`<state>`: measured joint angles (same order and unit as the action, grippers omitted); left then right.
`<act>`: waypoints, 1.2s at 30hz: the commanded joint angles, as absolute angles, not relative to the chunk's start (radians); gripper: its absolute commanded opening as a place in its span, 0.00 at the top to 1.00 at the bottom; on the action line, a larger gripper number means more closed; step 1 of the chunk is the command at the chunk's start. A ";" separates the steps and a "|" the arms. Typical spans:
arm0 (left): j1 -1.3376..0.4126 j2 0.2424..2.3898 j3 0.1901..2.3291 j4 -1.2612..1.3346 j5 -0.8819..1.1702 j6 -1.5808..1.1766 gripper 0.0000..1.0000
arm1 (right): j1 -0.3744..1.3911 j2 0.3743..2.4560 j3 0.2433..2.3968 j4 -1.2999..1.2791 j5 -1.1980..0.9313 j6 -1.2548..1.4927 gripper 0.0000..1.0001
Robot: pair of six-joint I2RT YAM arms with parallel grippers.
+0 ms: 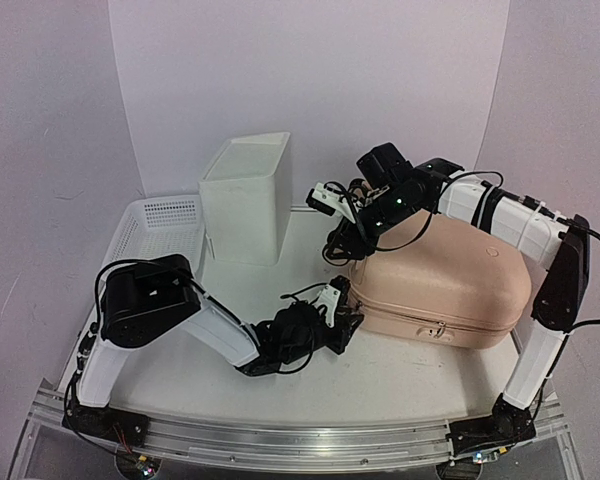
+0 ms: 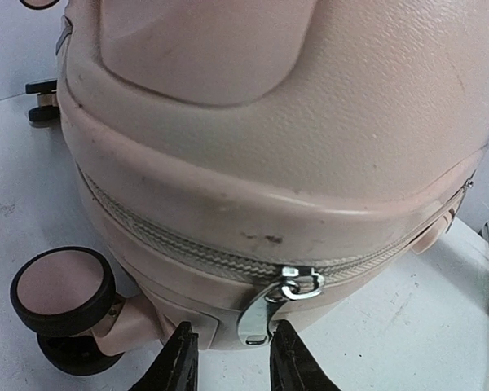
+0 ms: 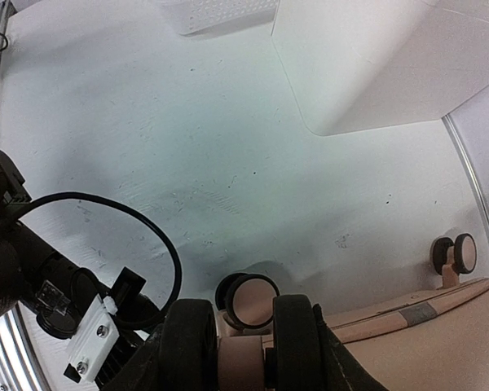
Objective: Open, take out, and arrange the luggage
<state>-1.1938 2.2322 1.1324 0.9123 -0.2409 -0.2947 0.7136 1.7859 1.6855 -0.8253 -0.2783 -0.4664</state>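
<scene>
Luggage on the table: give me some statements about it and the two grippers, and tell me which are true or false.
The luggage is zipped shut. True.
The zipper pull hangs right by the left gripper's fingertips. True.
The luggage stands upright on its wheels. False: it lies flat on the table.
The right gripper is nowhere near the luggage. False: it is at one of its wheeled corners.

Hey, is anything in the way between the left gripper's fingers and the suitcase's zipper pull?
Nothing visible. The left gripper has its fingers apart, and the metal zipper pull hanging from the luggage seam lines up with the gap between them, unobstructed.
</scene>
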 commanded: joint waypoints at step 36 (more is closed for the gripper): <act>-1.198 2.118 1.265 0.833 -0.545 -0.195 1.00 | 0.764 1.743 1.704 -0.770 -0.354 -0.290 1.00</act>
<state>-1.2354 2.1754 1.1931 0.7181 -0.4351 -0.2218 0.7181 1.7859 1.6855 -0.8059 -0.2535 -0.4507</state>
